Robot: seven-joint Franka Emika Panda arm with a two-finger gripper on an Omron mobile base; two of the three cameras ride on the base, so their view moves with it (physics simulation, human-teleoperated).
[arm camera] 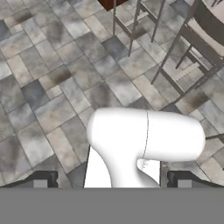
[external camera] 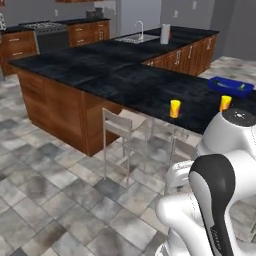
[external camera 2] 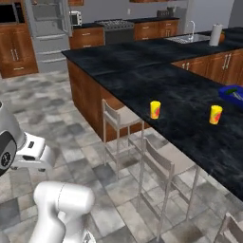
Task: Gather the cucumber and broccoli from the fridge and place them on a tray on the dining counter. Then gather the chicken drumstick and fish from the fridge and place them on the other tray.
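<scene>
The dining counter (external camera: 140,85) (external camera 2: 190,109) runs long and black across both base views. A blue tray (external camera: 231,86) (external camera 2: 231,94) rests on its far right end, and a small green stick (external camera: 241,87) that looks like the cucumber lies in it. Far back on the left stands the grey fridge (external camera 2: 46,28). The broccoli, chicken drumstick and fish are out of view. In the hand view my gripper (arm camera: 113,181) points down at the tiled floor. Its fingertips (arm camera: 43,179) stand wide apart, open, holding nothing.
Two yellow cups (external camera: 174,108) (external camera: 225,102) stand near the counter's front edge. Metal stools (external camera 2: 121,123) (external camera 2: 163,171) line the counter's near side. A sink (external camera: 136,37) and a paper towel roll (external camera: 165,34) sit on the back counter. Open tiled floor (external camera: 50,190) lies to the left.
</scene>
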